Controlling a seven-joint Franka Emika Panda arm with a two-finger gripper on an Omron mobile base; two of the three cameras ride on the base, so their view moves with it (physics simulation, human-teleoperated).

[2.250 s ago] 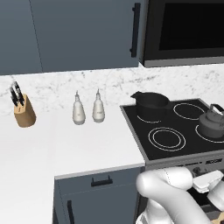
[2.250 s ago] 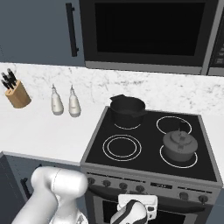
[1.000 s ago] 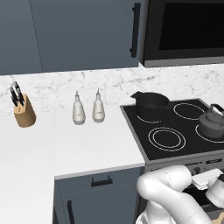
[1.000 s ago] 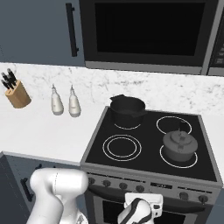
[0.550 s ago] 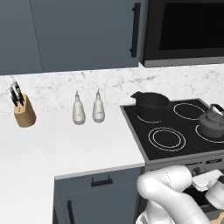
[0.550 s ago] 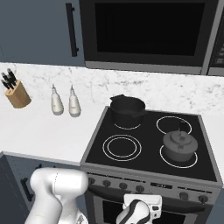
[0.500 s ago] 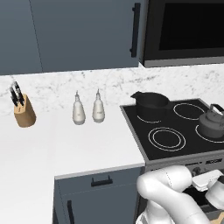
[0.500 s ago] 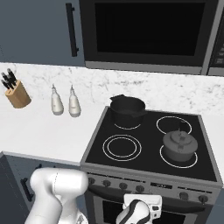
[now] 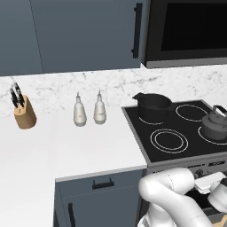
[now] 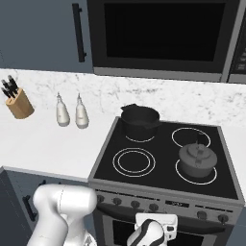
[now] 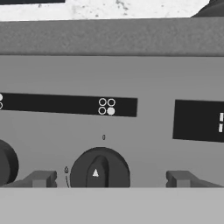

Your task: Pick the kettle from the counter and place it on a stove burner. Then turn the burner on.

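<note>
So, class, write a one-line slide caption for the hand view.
Open tool facing a black stove knob, below the burner diagram on the grey control panel.

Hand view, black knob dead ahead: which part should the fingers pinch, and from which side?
Pinch the raised ridge across the knob, the bar carrying the white triangle. It stands roughly vertical in the hand view, so one finger should close on each flank. Come straight in at the stove's front panel: the knob faces the camera, centred between the fingertips, and the gripper looks open wide enough to straddle it.

Neighbouring knob (image 11: 5, 164) cut by edge
</note>
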